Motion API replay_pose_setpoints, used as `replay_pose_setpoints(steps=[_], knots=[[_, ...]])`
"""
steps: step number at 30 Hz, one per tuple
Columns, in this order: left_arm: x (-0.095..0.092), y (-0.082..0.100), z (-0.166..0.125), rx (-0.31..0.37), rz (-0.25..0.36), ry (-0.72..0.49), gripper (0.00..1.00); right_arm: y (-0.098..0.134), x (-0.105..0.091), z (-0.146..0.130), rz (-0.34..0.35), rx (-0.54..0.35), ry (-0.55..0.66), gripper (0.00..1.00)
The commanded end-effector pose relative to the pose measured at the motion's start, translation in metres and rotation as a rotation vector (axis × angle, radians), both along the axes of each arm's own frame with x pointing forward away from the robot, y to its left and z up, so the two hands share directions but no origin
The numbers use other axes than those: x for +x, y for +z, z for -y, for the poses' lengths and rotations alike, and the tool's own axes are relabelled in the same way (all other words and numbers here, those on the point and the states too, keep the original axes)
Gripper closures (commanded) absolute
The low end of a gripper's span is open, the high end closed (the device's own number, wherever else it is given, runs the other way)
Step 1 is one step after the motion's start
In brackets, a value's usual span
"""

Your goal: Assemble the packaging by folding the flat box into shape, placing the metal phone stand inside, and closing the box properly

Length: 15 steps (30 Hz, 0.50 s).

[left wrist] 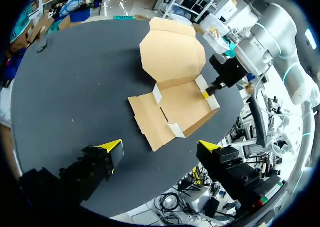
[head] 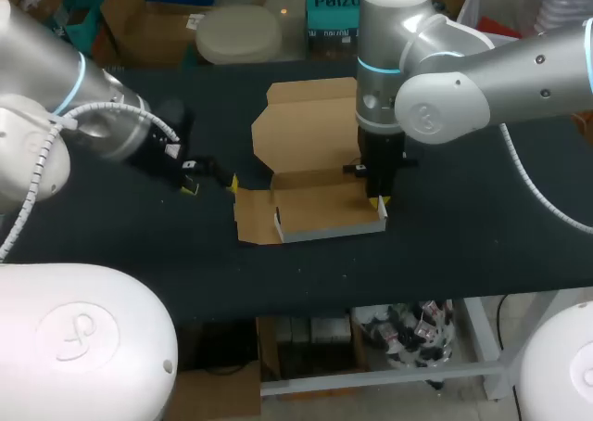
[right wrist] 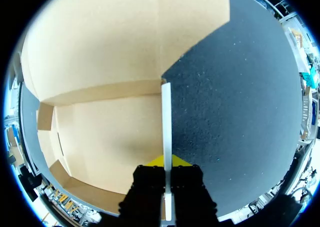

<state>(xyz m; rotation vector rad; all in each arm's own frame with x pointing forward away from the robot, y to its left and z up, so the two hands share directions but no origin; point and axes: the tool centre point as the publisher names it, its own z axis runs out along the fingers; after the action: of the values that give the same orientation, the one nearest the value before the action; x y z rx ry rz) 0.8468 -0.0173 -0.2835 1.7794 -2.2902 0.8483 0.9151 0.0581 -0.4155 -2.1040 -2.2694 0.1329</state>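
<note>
The brown cardboard box [head: 310, 129] lies in the middle of the black table, its lid flat toward the far side and its tray [head: 320, 208] partly folded with white-edged front and side walls raised. My right gripper [head: 378, 201] points straight down, shut on the tray's right side wall [right wrist: 166, 118], which stands upright between its fingers. My left gripper [head: 211, 186] hovers just left of the box, wide open with nothing in it. In the left wrist view the box [left wrist: 175, 99] lies ahead of the open left gripper [left wrist: 160, 147], and the right gripper [left wrist: 206, 93] pinches its far wall. No metal phone stand is in view.
The tray's left flap [head: 250, 215] lies flat on the black table [head: 473, 236]. Bare tabletop stretches to the left and right of the box and in front of it up to the near edge.
</note>
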Motion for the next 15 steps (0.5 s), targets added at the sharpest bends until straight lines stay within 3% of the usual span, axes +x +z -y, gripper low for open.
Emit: replay_pose_setpoints(steps=[1, 6, 8, 11, 15], knots=[[0.011, -0.019, 0.005, -0.157, -0.305, 0.351, 0.0, 0.001, 0.001, -0.001, -0.005, -0.004, 0.0, 1.0], [0.018, -0.033, 0.005, -0.217, -0.4, 0.403, 0.04, 0.001, 0.001, -0.001, -0.005, -0.004, 0.0, 1.0], [0.017, -0.037, 0.007, -0.231, -0.41, 0.401, 0.05, 0.001, 0.001, -0.001, -0.005, -0.004, 0.0, 1.0], [0.016, -0.045, 0.009, -0.262, -0.415, 0.381, 0.18, 0.001, 0.001, -0.001, -0.005, -0.004, 0.0, 1.0], [0.017, -0.057, 0.012, -0.284, -0.422, 0.365, 0.18, 0.001, 0.001, -0.001, -0.005, -0.004, 0.0, 1.0]])
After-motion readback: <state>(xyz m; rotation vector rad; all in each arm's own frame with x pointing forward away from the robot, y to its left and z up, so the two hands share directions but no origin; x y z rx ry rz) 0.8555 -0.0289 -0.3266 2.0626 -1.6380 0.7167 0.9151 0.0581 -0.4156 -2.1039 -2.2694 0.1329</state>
